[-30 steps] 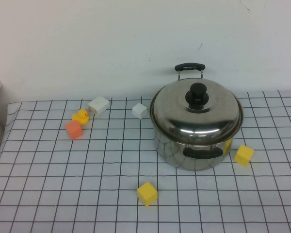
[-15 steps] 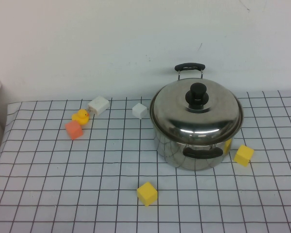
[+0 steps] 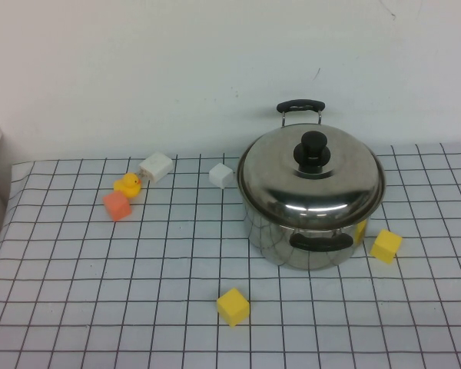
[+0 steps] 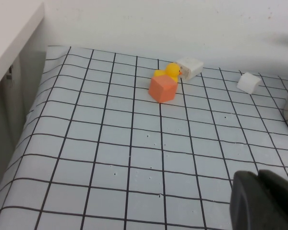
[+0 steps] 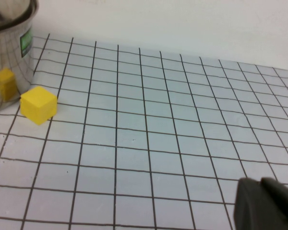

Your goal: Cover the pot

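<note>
Steel lid [image 3: 311, 178] on pot [image 3: 307, 234]; left gripper [image 4: 264, 201], right gripper [image 5: 266, 206] apart.

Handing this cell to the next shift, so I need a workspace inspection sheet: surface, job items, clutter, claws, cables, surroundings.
Surface: checked tablecloth, flat.
Job items: pot upright, domed lid with black knob seated on it; already covered.
Clutter: two yellow cubes, orange cube touching rubber duck, two white blocks.
Claws: left claw and right claw only partly in their wrist views, away from the pot.
Cables: nothing seen.
Surroundings: white wall behind.
</note>
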`<state>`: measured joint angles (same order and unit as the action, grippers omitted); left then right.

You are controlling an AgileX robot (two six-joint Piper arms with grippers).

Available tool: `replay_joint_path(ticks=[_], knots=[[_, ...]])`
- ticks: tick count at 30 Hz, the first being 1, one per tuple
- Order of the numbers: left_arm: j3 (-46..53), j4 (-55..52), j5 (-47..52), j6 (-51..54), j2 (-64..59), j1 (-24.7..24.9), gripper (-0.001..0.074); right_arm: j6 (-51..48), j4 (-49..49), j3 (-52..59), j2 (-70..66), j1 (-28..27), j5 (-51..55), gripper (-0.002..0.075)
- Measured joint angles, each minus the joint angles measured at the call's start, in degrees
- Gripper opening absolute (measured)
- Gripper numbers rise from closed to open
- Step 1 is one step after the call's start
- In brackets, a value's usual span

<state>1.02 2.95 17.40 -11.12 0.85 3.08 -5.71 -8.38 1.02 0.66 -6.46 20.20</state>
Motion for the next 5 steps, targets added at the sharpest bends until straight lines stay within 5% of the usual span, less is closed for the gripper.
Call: replay_joint_path(ticks=[5], knots=[[0.0, 0.0, 0.0, -0.15, 0.0, 0.0, -0.0001, 0.0, 0.0, 0.0, 0.0, 0.0, 0.0, 0.0009]])
